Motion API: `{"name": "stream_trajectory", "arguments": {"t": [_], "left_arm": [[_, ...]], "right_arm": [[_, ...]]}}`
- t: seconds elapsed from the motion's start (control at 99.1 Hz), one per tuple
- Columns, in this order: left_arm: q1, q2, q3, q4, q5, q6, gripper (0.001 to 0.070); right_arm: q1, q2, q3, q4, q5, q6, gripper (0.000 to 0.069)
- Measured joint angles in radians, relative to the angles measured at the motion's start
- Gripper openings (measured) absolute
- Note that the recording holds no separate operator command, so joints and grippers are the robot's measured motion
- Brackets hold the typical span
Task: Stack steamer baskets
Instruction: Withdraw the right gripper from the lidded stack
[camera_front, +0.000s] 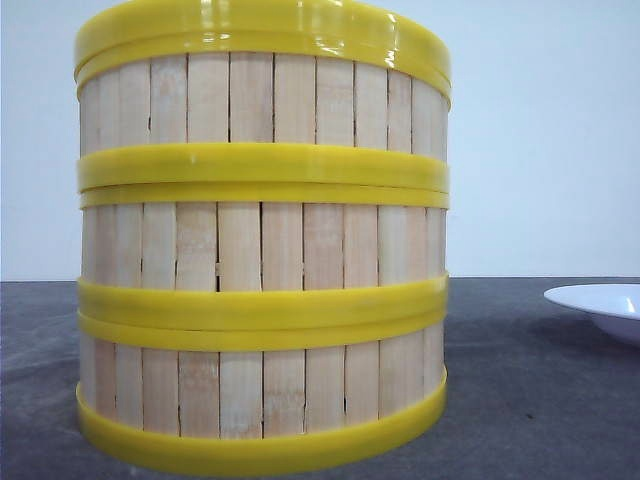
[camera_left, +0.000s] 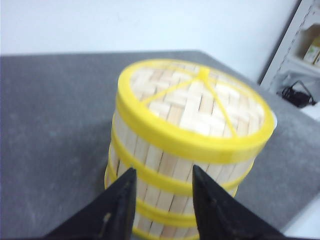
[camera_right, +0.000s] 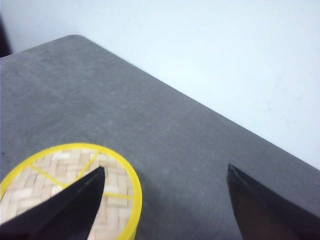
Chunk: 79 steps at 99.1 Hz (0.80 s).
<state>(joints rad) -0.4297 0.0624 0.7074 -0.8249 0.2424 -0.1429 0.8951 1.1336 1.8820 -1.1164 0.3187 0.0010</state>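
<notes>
Three steamer baskets (camera_front: 262, 250) stacked frame-centre on the table (camera_front: 530, 400), lid (camera_left: 197, 102) on top; left gripper (camera_left: 162, 192) and right gripper (camera_right: 165, 187) both spread, empty; stacking looks done, next just retreat clear.

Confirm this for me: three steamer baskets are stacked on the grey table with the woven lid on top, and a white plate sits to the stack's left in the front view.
Not quite. The three steamer baskets are stacked on the grey table with the woven lid on top, but the white plate sits to the stack's right, as the front view shows.
</notes>
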Motion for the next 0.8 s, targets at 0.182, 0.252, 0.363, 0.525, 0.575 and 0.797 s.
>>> {"name": "stream_trajectory", "arguments": {"t": [0.182,0.252,0.363,0.525,0.575,0.797], "left_arm": [[0.0,0.0,-0.01,0.036,0.0,0.0,0.0194],[0.0,0.0,-0.032,0.038,0.0,0.0,0.0194],[0.0,0.0,-0.077,0.036,0.0,-0.002,0.0194],[0.0,0.0,-0.079,0.084,0.0,-0.004,0.0194],[0.0,0.0,-0.079,0.085,0.0,-0.004,0.0194],[0.0,0.0,-0.079,0.084,0.0,-0.004,0.0194]], "right_arm": [[0.001,-0.192,-0.261,0.047,0.02,0.045,0.0474],[0.001,-0.277,-0.406,0.09,0.026,0.079,0.0474],[0.002,-0.418,-0.65,0.171,0.026,0.15,0.0474],[0.002,-0.57,-0.906,0.207,0.026,0.226,0.0474],[0.002,-0.6,-0.953,0.208,0.026,0.243,0.0474],[0.002,-0.649,-0.996,0.24,0.026,0.285,0.0474]]}}
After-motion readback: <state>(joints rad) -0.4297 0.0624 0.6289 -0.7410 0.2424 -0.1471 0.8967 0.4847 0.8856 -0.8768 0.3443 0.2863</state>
